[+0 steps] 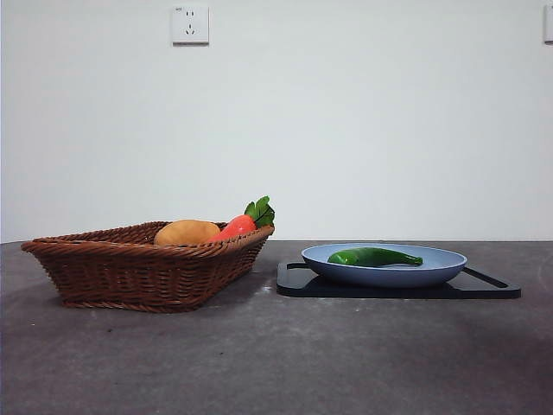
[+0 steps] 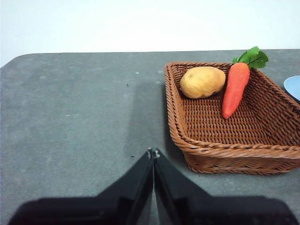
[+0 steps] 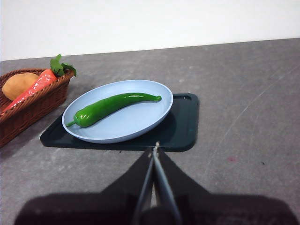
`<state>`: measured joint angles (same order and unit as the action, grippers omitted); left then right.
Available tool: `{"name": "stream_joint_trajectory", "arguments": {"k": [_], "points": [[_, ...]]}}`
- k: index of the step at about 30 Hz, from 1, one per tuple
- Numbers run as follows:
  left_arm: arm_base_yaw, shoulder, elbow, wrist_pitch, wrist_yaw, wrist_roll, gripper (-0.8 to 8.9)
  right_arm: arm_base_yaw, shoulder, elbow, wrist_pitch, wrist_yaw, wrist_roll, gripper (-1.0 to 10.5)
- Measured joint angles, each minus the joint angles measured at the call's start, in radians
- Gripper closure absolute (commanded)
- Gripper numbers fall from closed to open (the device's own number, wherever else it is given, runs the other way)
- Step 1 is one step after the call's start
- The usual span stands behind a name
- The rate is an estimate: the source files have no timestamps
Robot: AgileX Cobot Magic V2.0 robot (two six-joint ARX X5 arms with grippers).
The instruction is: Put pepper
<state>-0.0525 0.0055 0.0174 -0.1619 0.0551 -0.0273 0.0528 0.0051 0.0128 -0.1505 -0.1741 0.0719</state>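
Note:
The glossy dark green pepper [image 1: 374, 257] lies in the blue plate [image 1: 449, 267], which rests on a black tray [image 1: 492, 286] at the right of the table. In the right wrist view the pepper [image 3: 112, 107] lies across the plate [image 3: 140, 126]. My right gripper [image 3: 154, 149] is shut and empty, just short of the tray's near edge. My left gripper [image 2: 153, 153] is shut and empty over bare table, beside the wicker basket [image 2: 262, 154]. Neither gripper shows in the front view.
The brown wicker basket [image 1: 104, 268] at the left holds a tan potato-like lump [image 1: 185, 232] and an orange-red carrot with green leaves [image 1: 235, 227]. Both also show in the left wrist view: lump [image 2: 202, 81], carrot [image 2: 234, 87]. The table is dark grey.

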Motion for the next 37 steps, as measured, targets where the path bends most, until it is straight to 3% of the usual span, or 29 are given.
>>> {"name": "stream_joint_trajectory", "arguments": {"k": [37], "points": [[0.0,0.0,0.0,0.0,0.0,0.0,8.06,0.0,-0.001,0.001,-0.003,-0.001,0.029,9.4]]}}
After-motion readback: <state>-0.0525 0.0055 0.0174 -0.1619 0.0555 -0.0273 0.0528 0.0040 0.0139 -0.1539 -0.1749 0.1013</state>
